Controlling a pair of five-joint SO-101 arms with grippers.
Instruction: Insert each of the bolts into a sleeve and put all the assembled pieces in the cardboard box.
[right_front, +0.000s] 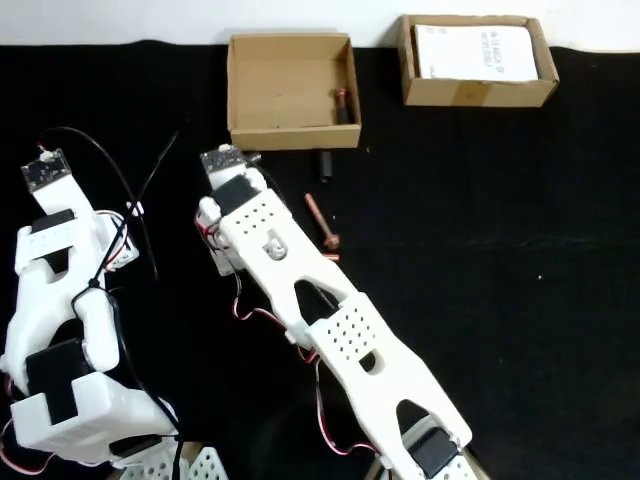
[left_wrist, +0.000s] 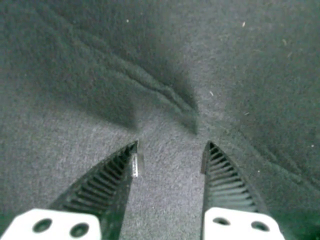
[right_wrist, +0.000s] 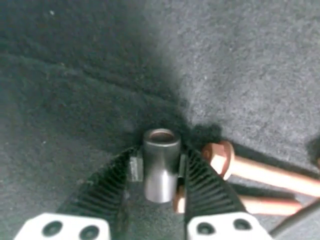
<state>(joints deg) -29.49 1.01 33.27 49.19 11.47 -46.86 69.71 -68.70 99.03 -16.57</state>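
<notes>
My right end effector (right_wrist: 161, 152) is clamped on a dark sleeve (right_wrist: 161, 167), held end-on so its open bore faces up toward my wrist; the two bolts (right_wrist: 260, 172) lie on the table (right_front: 500, 300) just beside one of its fingers, heads nearest the sleeve, shafts running away from it flat along the cloth; their long axis is therefore crosswise to the bore, and I judge that a bolt must be lifted and turned before it can go in; my left end effector (left_wrist: 170, 146) stands wide apart over bare cloth with nothing between its fingers, well off from the bolts, so though the right is the nearer arm it is occupied, and the reach probably falls to the left; a second sleeve (right_front: 325, 163) lies near the cardboard box (right_front: 290, 135), which already holds one assembled piece (right_front: 342, 105) against its wall.
</notes>
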